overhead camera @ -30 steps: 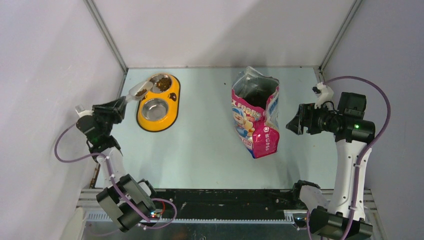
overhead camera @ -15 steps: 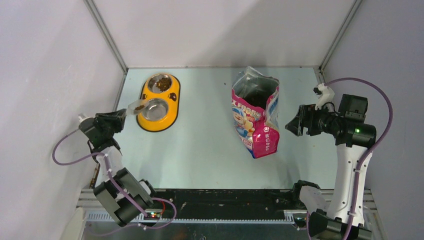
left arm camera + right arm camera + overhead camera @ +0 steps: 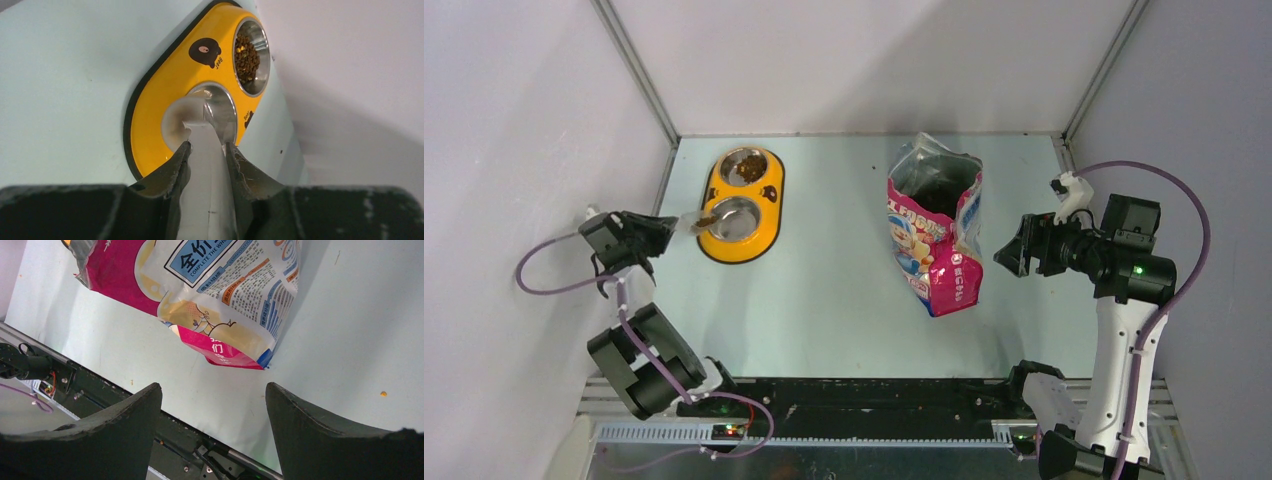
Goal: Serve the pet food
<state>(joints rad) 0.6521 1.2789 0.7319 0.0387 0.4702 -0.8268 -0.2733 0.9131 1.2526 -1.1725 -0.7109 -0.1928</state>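
Brown pet food (image 3: pixel 748 168) fills the far steel bowl of the yellow double feeder (image 3: pixel 764 225); it also shows in the left wrist view (image 3: pixel 247 50). A small dark heap of it (image 3: pixel 705 219) lies in the clear plastic scoop (image 3: pixel 696 219). My left gripper (image 3: pixel 664 226) is shut on the scoop's handle (image 3: pixel 205 165) and holds the scoop (image 3: pixel 182 117) over the left rim of the near bowl (image 3: pixel 734 218), which looks empty. My right gripper (image 3: pixel 1014 248) is open and empty, right of the pink cat-print bag (image 3: pixel 934 230), which stands open.
The feeder (image 3: pixel 165 95) sits at the far left of the table, close to the left wall. The bag's lower end (image 3: pixel 220 300) rests on the table ahead of my right gripper (image 3: pixel 212 405). A single orange crumb (image 3: pixel 383 393) lies on the table. A black rail runs along the near edge.
My left arm has come down and a little nearer, carrying the scoop from the far bowl to the near bowl's left rim. The right arm has hardly moved.
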